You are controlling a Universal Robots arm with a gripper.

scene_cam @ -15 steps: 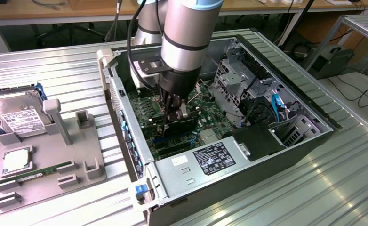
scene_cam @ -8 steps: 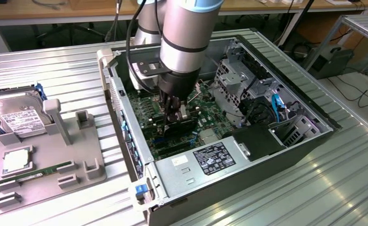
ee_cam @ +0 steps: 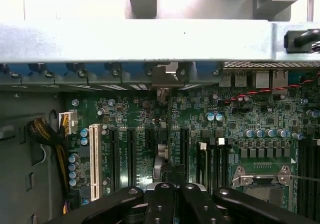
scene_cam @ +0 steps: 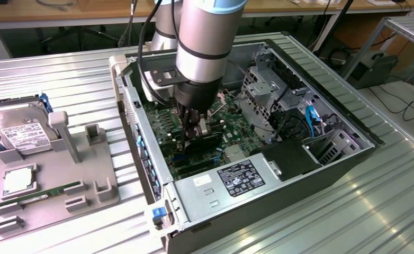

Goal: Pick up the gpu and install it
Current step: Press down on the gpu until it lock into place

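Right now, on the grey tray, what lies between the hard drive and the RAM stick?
A square silver chip, seated in the tray between hard drive and RAM stick, seen in the exterior view.

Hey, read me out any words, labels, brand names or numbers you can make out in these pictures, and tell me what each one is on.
No text reads clearly enough to quote.
Black label on the power supply: white print and symbols, too small to read.
White label on the hard drive: print too blurred to read.
Motherboard markings in the wrist view: too small to read.
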